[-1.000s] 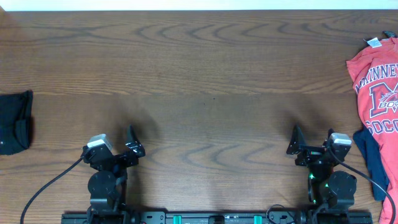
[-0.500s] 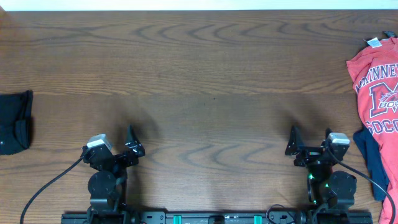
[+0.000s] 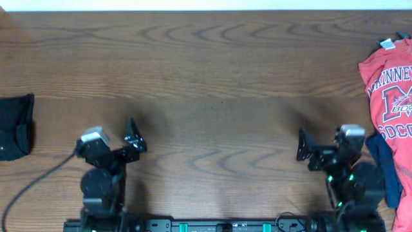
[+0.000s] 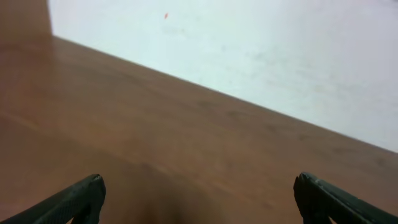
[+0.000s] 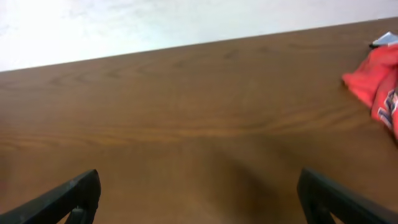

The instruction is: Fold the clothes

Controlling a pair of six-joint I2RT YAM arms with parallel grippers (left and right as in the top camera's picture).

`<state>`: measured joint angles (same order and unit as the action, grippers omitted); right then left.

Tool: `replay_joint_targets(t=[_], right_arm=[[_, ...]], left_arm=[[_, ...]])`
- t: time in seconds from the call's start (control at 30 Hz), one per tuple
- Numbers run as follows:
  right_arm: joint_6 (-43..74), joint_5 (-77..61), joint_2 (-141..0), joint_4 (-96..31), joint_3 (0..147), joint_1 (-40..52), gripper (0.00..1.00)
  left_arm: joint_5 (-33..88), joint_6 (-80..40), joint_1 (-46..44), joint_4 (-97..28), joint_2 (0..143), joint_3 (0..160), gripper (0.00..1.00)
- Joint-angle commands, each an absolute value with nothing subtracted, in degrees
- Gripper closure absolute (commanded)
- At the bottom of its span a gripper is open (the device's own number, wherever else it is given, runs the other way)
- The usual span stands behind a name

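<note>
A coral-red T-shirt (image 3: 390, 84) with white-and-navy lettering and a white neck label lies bunched at the table's right edge; its corner also shows in the right wrist view (image 5: 376, 84). A navy shirt (image 3: 384, 161) lies partly under it, beside the right arm. A small black garment (image 3: 14, 126) lies at the left edge. My left gripper (image 3: 116, 136) is open and empty near the front left; its fingers show wide apart in the left wrist view (image 4: 199, 198). My right gripper (image 3: 318, 142) is open and empty near the front right, left of the red T-shirt, fingers wide apart (image 5: 199, 194).
The wooden table (image 3: 212, 77) stretches between the arms and the white wall at the back. The arm bases and cables stand along the front edge.
Both arms have risen a little from rest. The left gripper has shifted slightly left, the right slightly up. The clothes have not moved.
</note>
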<state>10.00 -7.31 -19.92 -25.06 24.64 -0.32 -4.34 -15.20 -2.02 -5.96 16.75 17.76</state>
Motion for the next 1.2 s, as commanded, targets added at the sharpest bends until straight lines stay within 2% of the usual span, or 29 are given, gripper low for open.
replay_joint_targets(t=[0.0,0.13,0.43,0.73,0.97,1.17], right_arm=[[9.7,-8.0,-31.6,-29.0,34.6,-0.3,0.01],[13.4,-9.2,-47.8,-39.2,49.7,-0.3,0.01],[13.5,-10.5,-78.2,-73.9,82.8,-0.3,0.01],[11.6,-7.4,-88.4,-81.4,83.4,-2.6,0.01],[13.4,2.9,-93.0,-85.9,89.6,-15.9,0.01],[12.8,2.2,-94.3,-83.4,93.3,-28.2,0.01]], left_arm=[[0.5,-15.3,-1.8,-6.7,27.0,25.7,0.02],[6.9,-15.3,-1.8,-10.6,40.1,34.9,0.02],[22.5,-15.1,-1.8,-29.5,65.7,51.6,0.02],[29.4,-15.6,-1.8,-33.2,72.8,52.2,0.02],[25.8,-13.1,-1.8,-38.2,72.8,52.2,0.02],[24.8,-12.5,-3.4,-38.9,72.8,52.2,0.02]])
